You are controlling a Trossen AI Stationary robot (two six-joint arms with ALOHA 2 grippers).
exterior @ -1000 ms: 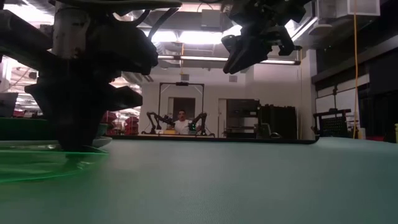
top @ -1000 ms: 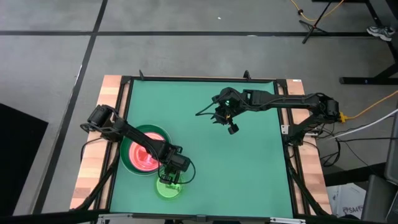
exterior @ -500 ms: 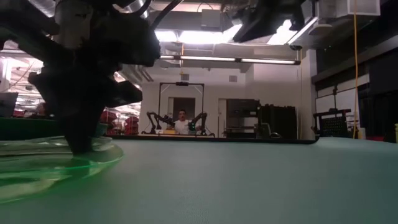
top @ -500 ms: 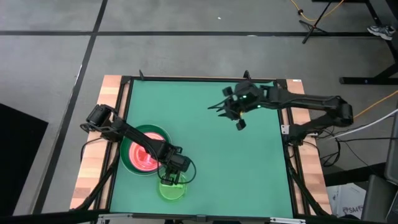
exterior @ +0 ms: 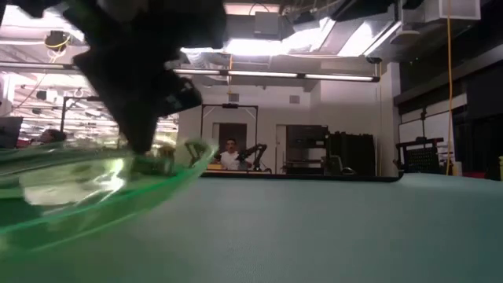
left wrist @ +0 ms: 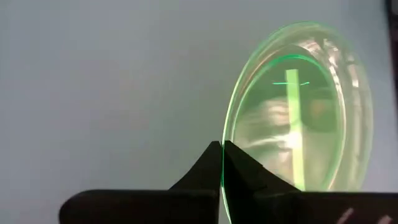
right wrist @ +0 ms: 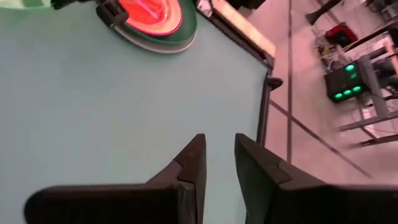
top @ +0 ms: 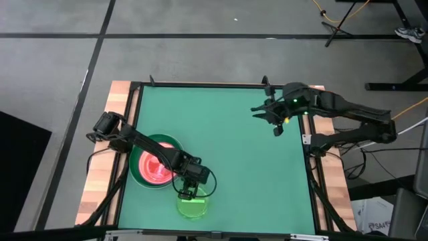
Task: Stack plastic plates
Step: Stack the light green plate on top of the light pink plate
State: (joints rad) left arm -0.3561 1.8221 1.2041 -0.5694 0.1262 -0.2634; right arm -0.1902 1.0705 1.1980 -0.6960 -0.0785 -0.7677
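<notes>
A small translucent lime-green plate sits near the table's near edge, and my left gripper is shut on it. In the left wrist view the plate stretches away beyond the fingertips. The low view shows it tilted. To its left a stack rests flat on the table: a large dark green plate at the bottom, with pink and orange plates on it. My right gripper hangs open above the table's far right part, touching nothing; the stack lies far ahead of it. My left gripper pinches the lime-green plate's rim between its two fingers, on the plate's far side towards the stack. The fingers come from above, pointing down. The plate hangs tilted, held rim highest; whether its low side touches the table I cannot tell.
The green table mat lies bare between the two arms. A black frame and wooden strips edge the table. Beyond the far edge, the low view shows a room with a seated person and another pair of arms.
My left gripper has moved up and a little to the right, lifting the lime-green plate by its rim, so the plate went from flat on the table to tilted. My right gripper has drawn back toward the table's right edge and risen out of the low view.
</notes>
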